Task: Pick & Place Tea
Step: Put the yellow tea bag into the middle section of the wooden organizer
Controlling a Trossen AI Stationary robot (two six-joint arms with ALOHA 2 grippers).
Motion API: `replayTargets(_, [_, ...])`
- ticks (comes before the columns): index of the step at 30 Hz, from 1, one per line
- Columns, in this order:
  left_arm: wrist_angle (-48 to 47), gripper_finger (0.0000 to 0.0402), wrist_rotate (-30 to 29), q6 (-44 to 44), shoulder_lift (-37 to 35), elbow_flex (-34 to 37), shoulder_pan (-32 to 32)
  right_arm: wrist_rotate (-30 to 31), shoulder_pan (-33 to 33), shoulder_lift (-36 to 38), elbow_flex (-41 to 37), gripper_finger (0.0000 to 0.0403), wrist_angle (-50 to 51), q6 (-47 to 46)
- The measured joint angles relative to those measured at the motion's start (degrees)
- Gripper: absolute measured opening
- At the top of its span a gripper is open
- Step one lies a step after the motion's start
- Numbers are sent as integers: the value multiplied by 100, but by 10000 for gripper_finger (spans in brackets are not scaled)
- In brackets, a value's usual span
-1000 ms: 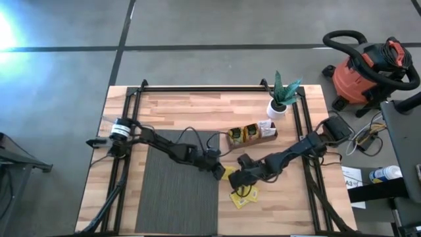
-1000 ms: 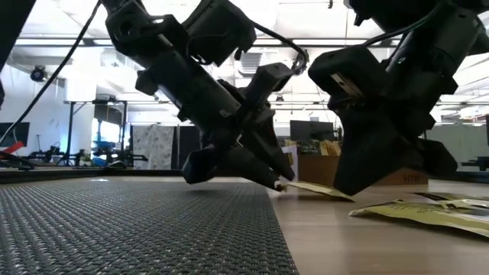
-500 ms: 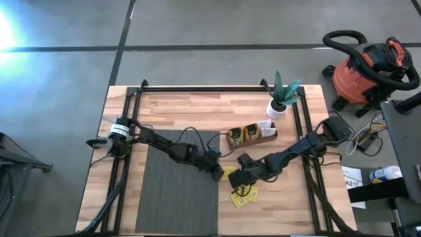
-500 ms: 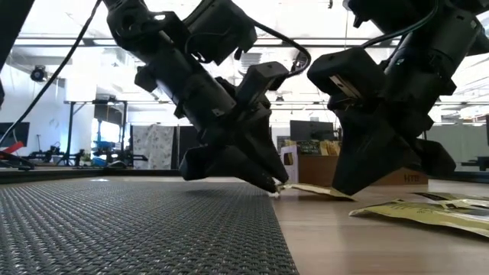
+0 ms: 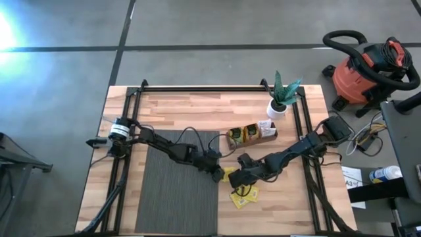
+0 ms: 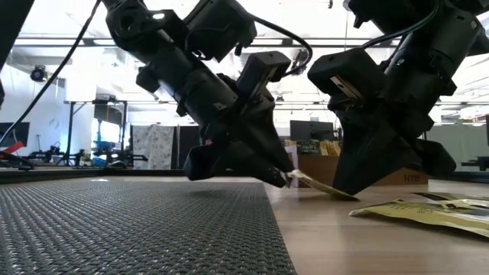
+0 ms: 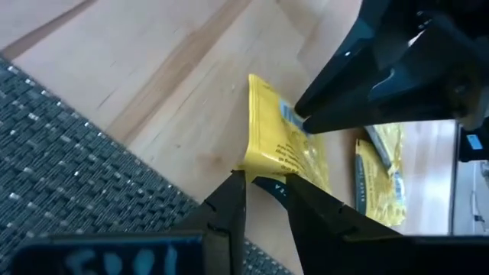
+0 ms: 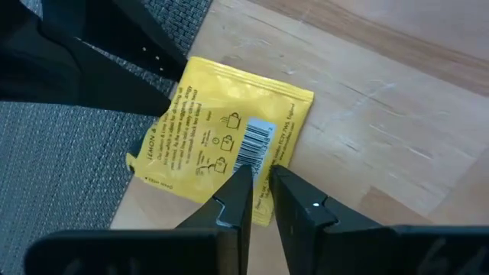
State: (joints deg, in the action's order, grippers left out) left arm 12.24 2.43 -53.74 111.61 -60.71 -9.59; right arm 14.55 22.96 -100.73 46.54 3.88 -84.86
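A yellow tea sachet [image 5: 228,173] with a barcode lies between both grippers, just right of the grey mat [image 5: 177,191]. My left gripper [image 7: 263,183] comes from the mat side and is part open at the sachet's edge nearest the mat. My right gripper [image 8: 260,183] comes from the table's right and is shut on the opposite edge, by the barcode. More yellow sachets [image 5: 244,196] lie flat on the wood nearer the near edge. The brown wooden tray [image 5: 251,135] stands farther back with sachets upright in it. My left gripper has its two fingers apart at the sachet's mat-side edge [image 7: 260,169], slanting down from the table's left. That end [image 6: 296,177] is raised off the wood, so the sachet is tilted. My right gripper pinches the sachet's barcode-side edge [image 8: 258,166] between its two fingers, slanting down from the table's right. This end [image 6: 340,195] sits low at the wood.
A potted plant in a white pot [image 5: 277,107] stands behind the tray near the far right. The black frame rails [image 5: 299,125] run along both sides of the table. The two arms meet tip to tip over the mat's right edge. A vacuum cleaner [image 5: 368,69] stands off the table.
My left gripper has shifted slightly toward my right gripper. The sachet's end at it has come up off the wood, so the sachet now tilts instead of lying nearly flat. My right gripper has kept still.
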Motion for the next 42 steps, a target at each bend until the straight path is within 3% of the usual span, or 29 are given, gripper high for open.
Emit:
replayTargets(9, [386,90,22,-16,2,0,-2,0,0,0,-2,54,-30,-2])
replayTargets(28, [313,90,316,-10,-68,0,-10,-97,7,4,-2,54,22,-47])
replayTargets(36, [-402,90,255,318,-327,3,23,-136,11,7,-4,54,40,-50])
replayTargets(42, [-414,90,217,333,-312,9,53,-138,13,9,-28,54,41,-45])
